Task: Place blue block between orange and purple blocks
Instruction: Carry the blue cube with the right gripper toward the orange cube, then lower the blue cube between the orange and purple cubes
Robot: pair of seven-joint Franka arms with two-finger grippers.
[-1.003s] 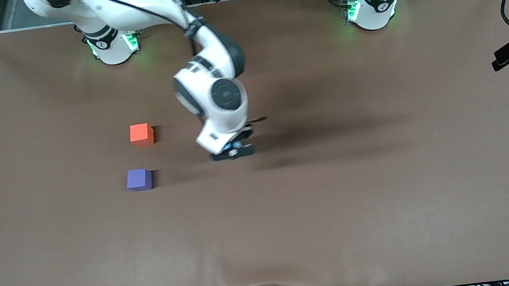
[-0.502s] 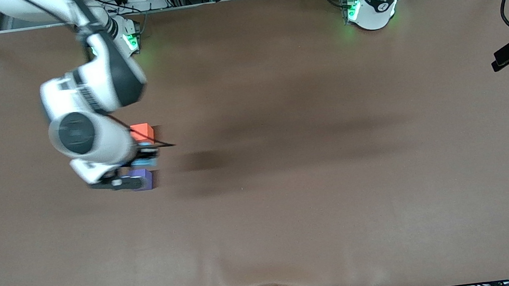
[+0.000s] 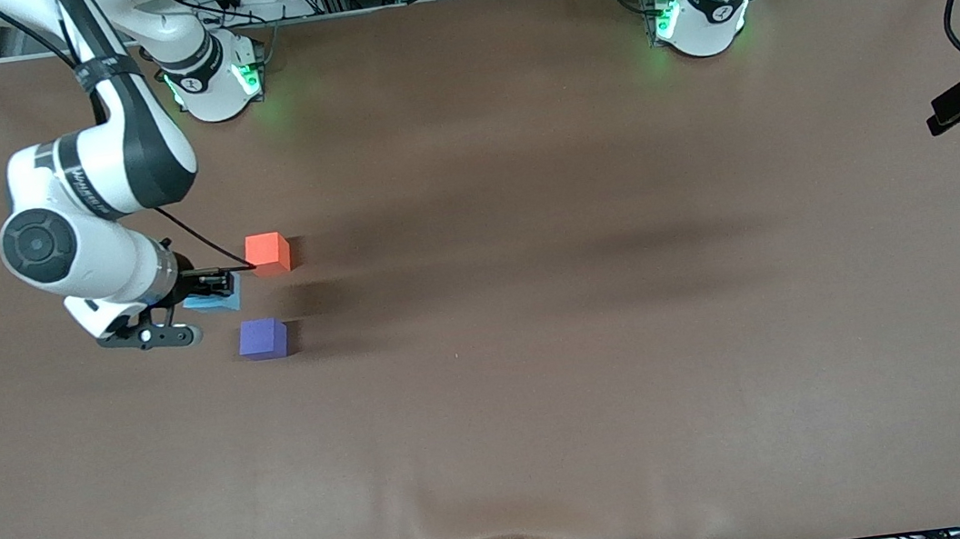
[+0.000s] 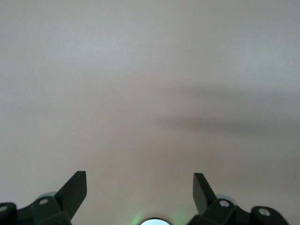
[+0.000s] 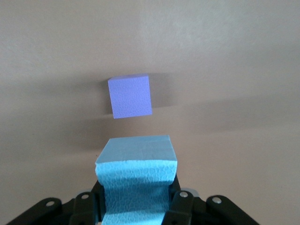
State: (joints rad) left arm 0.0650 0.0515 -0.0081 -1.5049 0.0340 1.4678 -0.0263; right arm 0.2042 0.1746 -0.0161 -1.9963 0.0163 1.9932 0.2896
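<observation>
The right gripper [image 3: 212, 289] hung above the table [image 3: 600, 355] toward the right arm's end, clamped on the blue block [image 3: 213, 299]. In the front view the block showed as a sky-blue patch poking out from under the black fingers, over the brown cloth beside the gap between the other two cubes and not yet in line with them. In the right wrist view the blue block [image 5: 136, 180] filled the space between the two fingers [image 5: 180, 206], which pinched its side faces so that they bowed slightly inward; its top face stayed flat and square.

The orange block [image 3: 267, 252] sat on the table farther from the front camera, and the purple block [image 3: 262, 338] sat nearer to it, the two apart with bare cloth between them. From the right wrist camera the purple block [image 5: 130, 96] lay on the cloth ahead of the held cube, not touching it.

All three cubes looked alike in size, matte, with a fine pebbled foam-like skin and crisp edges. The table covering was a plain brown sheet, smooth, with a shallow wrinkle at the edge nearest the front camera.

The left arm waited by its base; the left gripper [image 4: 139, 187] stood with its dark, wedge-tipped fingers spread wide over bare cloth, holding nothing
</observation>
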